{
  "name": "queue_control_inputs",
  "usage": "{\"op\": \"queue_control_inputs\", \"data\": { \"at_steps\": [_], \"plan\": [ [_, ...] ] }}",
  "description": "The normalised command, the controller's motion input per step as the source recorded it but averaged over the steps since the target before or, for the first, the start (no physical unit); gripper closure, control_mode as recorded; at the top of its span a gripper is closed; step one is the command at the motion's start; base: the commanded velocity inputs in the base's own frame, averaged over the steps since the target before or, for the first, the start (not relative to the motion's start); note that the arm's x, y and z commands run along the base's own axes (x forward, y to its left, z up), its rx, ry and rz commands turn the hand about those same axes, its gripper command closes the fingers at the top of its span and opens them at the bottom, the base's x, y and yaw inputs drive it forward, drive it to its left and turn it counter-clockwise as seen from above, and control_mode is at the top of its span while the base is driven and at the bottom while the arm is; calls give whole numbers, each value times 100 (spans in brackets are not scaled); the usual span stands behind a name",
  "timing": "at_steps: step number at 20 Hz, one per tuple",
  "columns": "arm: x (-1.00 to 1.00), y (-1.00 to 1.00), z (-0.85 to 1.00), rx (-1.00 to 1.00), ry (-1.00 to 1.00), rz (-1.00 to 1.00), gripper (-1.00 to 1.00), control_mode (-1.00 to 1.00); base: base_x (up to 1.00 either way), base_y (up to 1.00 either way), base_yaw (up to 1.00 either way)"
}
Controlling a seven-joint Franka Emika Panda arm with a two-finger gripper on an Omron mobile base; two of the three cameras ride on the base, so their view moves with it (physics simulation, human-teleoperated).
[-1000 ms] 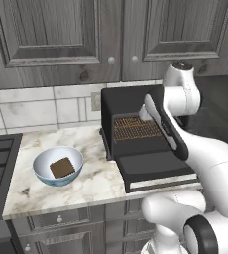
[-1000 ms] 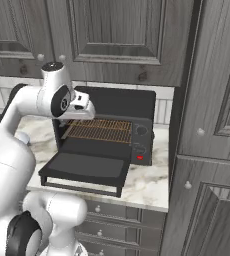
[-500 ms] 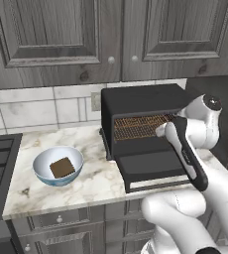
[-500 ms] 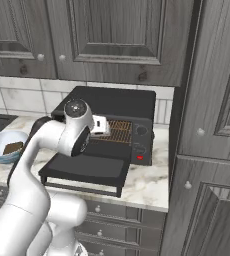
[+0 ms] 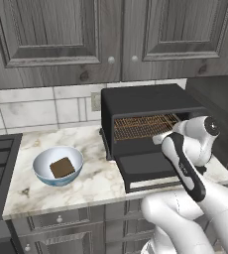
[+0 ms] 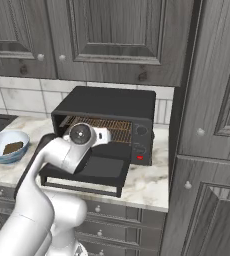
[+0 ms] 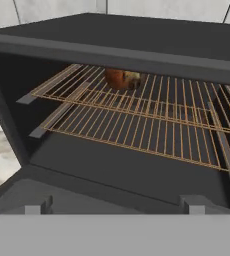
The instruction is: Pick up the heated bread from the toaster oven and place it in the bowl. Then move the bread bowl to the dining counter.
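The arm has swung down before the toaster oven, its gripper spread wide and empty, lined up to reach the bun at the rack's back edge.

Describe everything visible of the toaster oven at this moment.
The toaster oven is a black box on the marble counter below grey cabinets. Its drop-down door lies open and flat. A brownish wire rack spans the inside, with the small orange-brown bread on it at the back. Knobs sit on its right front.
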Motion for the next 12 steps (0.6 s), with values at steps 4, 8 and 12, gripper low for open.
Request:
{"op": "queue_control_inputs", "data": {
  "at_steps": [4, 8, 12],
  "plan": [
    [22, 0, -1, 4, -13, 2, -100, -100, 0, 0, 0],
    [0, -2, 4, 3, -12, 0, -100, -100, 0, 0, 0],
    [0, -3, 20, 1, -2, 0, -100, -100, 0, 0, 0]
  ]
}}
